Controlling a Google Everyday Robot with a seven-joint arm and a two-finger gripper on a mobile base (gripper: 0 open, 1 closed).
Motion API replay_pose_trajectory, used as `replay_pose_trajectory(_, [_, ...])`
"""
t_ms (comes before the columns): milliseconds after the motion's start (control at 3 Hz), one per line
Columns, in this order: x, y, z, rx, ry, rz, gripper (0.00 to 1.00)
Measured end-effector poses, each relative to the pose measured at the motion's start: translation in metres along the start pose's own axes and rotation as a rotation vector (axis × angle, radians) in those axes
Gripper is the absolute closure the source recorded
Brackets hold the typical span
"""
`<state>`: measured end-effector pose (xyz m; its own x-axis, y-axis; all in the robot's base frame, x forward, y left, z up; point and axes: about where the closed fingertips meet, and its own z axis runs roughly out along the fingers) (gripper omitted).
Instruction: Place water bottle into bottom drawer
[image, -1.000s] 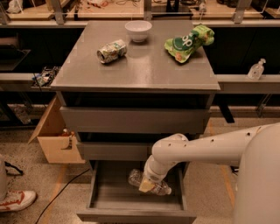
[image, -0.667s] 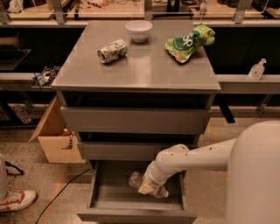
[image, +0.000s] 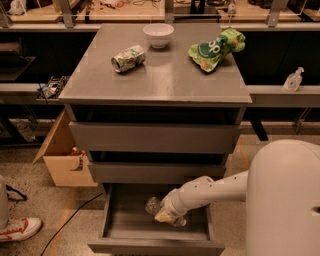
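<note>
The bottom drawer (image: 125, 227) is pulled open below the two upper grey drawers; its tray floor is bare on the left. The water bottle (image: 153, 205), clear and crinkled, is held in my gripper low inside the drawer, near its middle. My gripper (image: 167, 216) reaches into the drawer from the right on the white arm and sits over the bottle, covering most of it. The bottle's ends show on either side of the gripper.
On the cabinet top (image: 200, 87) lie a crushed green-white can (image: 128, 58), a white bowl (image: 158, 35) and a green chip bag (image: 216, 48). An open cardboard box (image: 65, 160) stands left of the cabinet. A shoe (image: 20, 229) is at the lower left.
The arm has lowered further into the drawer, and the gripper with the bottle now sits nearer the drawer floor.
</note>
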<state>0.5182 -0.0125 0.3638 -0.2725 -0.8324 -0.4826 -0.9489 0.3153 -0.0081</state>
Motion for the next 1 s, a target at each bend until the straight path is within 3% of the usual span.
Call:
replay_pose_trajectory(667, [-0.008,-0.022,0.033,0.027,0.004,-0.177,1.00])
replay_pose_trajectory(1000, [-0.002,-0.031,0.049,0.033,0.023,-0.213,1.00])
